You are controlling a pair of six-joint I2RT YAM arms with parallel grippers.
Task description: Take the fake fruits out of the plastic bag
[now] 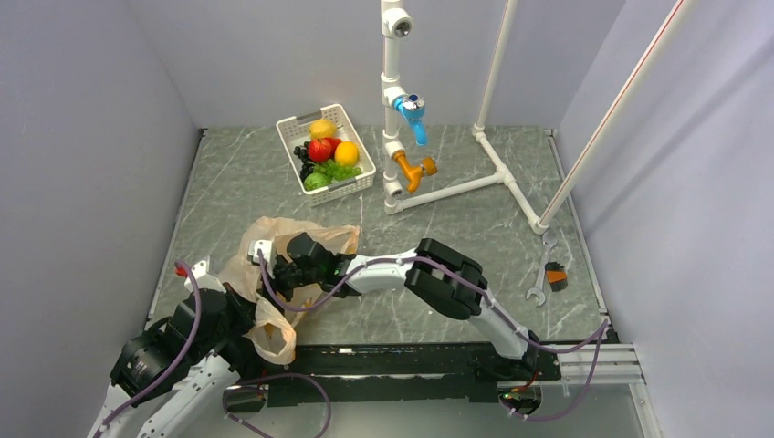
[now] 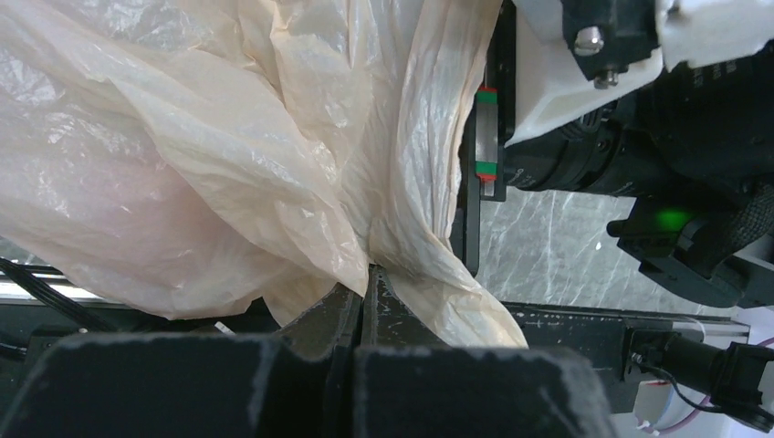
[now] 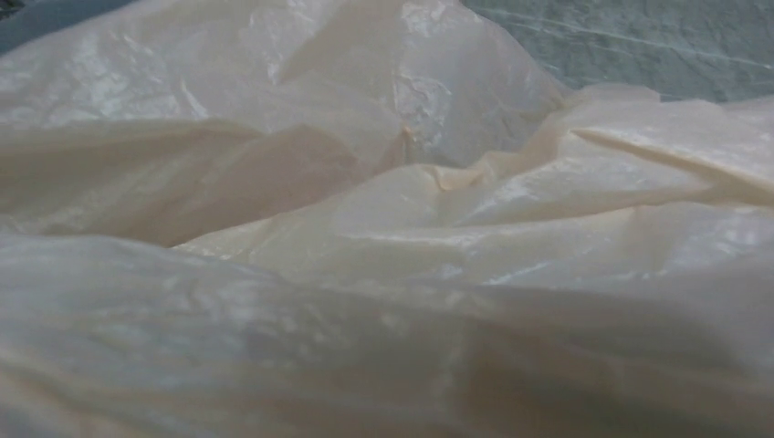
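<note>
Jaws of the left gripper (image 2: 363, 290) are pressed together on a pinched fold of the thin, crinkly, translucent peach-orange plastic bag (image 1: 274, 234), low at its near-left end. The film fans up and away from the pinch. Whether the jaws of the right gripper (image 1: 304, 260) are apart or together I cannot tell. From overhead they are sunk among the bag's folds, and the right wrist camera shows only film close up.

The bag lies slack and rumpled on the near-left part of the grey marbled desk (image 1: 456, 210), one lobe hanging towards the near edge. It looks almost weightless, limp and slippery, likely to slide and bunch rather than keep a shape. A firm pinch on a doubled fold or a handle loop seems the best hold. A rounded pinkish bulge shows through the film.

Glossy plastic fruits sit in the white slotted basket (image 1: 345, 188) at the far side, well apart from the bag: a red apple (image 1: 319, 150), a green grape bunch (image 1: 339, 170) and a round green fruit (image 1: 316, 181). They look light, hard and slick, best taken around the middle.

Folded low at the near-left corner, the left arm (image 1: 196, 324) has its wrist tucked against the bag. Its partner, the right arm (image 1: 447, 274), stretches leftward across the desk with the elbow raised and the wrist dipping into the bag.
</note>
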